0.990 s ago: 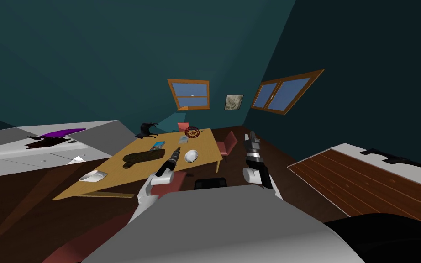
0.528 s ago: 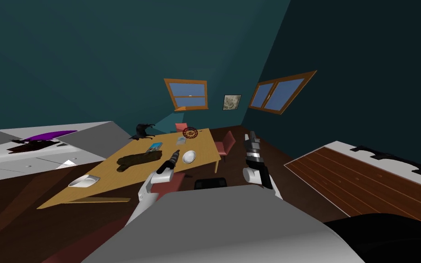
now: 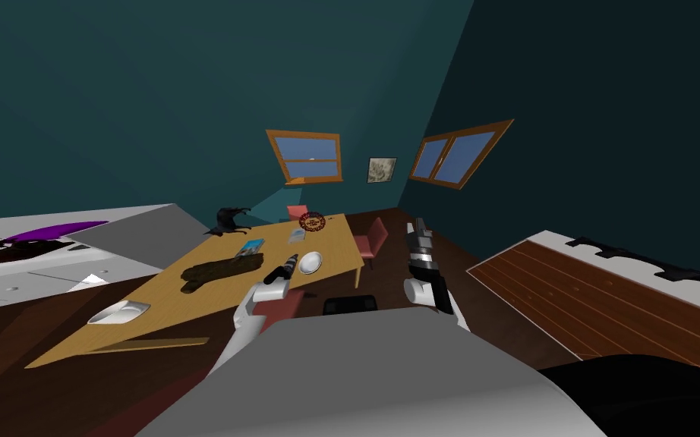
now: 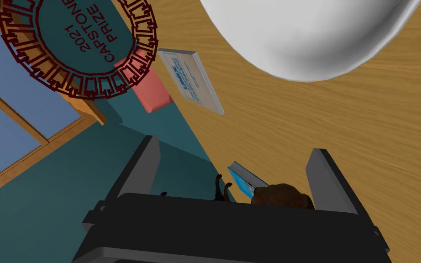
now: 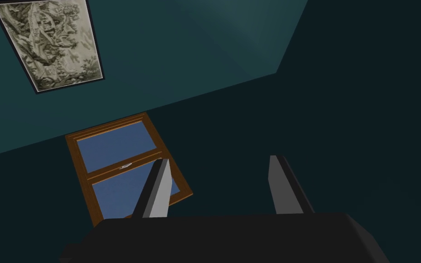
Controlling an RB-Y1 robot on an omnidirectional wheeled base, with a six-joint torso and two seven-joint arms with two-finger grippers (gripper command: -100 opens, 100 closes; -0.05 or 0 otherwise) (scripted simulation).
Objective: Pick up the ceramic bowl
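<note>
The white bowl (image 3: 311, 262) stands on the wooden table (image 3: 189, 303), near its right edge. My left gripper (image 3: 291, 259) hovers low over the table just beside the bowl, on its left. In the left wrist view the bowl (image 4: 305, 32) looms just beyond the left gripper (image 4: 235, 144), whose fingers (image 4: 148, 160) stand wide open with nothing between them. My right gripper (image 3: 420, 226) is raised to the right of the table, off its edge. In the right wrist view the right gripper (image 5: 218, 157) is open and holds nothing.
Beyond the bowl lie a round red plaque (image 3: 312, 221), a grey book (image 3: 297, 237) and a blue book (image 3: 250, 246). A dark brown lump (image 3: 219, 269), a black figurine (image 3: 227, 220) and a white dish (image 3: 119, 311) are further left. Red chairs (image 3: 373, 239) stand at the table.
My view has swung, so the table and its things sit further left in the picture. The left hand is slightly nearer the bowl. The right arm holds still.
</note>
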